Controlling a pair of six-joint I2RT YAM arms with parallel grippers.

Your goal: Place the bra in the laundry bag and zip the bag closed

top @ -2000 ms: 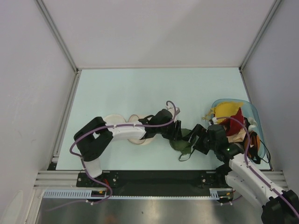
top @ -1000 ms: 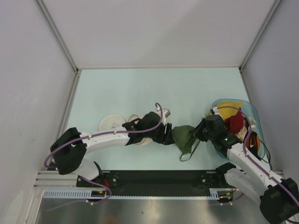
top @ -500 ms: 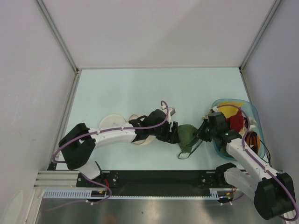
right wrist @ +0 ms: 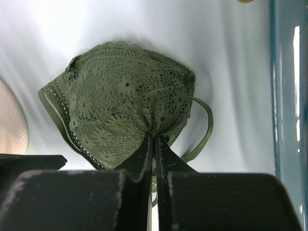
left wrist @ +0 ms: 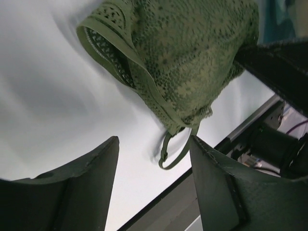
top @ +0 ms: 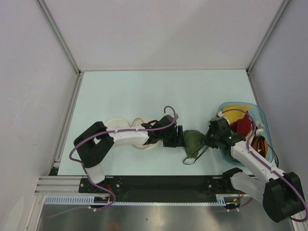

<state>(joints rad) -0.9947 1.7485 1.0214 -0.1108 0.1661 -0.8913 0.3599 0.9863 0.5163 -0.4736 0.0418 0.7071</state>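
Observation:
The dark olive-green lace bra [top: 193, 142] hangs bunched between my two grippers, near the table's front edge. My right gripper [top: 208, 139] is shut on its gathered right edge; in the right wrist view the fingertips [right wrist: 155, 137] pinch the lace of the bra [right wrist: 120, 101]. My left gripper [top: 179, 138] stands open just left of it. In the left wrist view the bra [left wrist: 178, 57] and its strap loop [left wrist: 173, 151] lie beyond the open gripper [left wrist: 154, 142], untouched. The cream laundry bag [top: 117, 126] lies to the left, partly under my left arm.
A translucent blue tub [top: 263, 126] at the right holds yellow, red and orange garments; its wall [right wrist: 288, 96] is close beside my right gripper. The black front rail [top: 159, 183] runs just below the bra. White walls enclose the table.
My left arm's elbow has swung back toward the middle while its gripper stays by the bra. My right wrist has shifted slightly, and its gripper has closed on the bra, which has barely moved.

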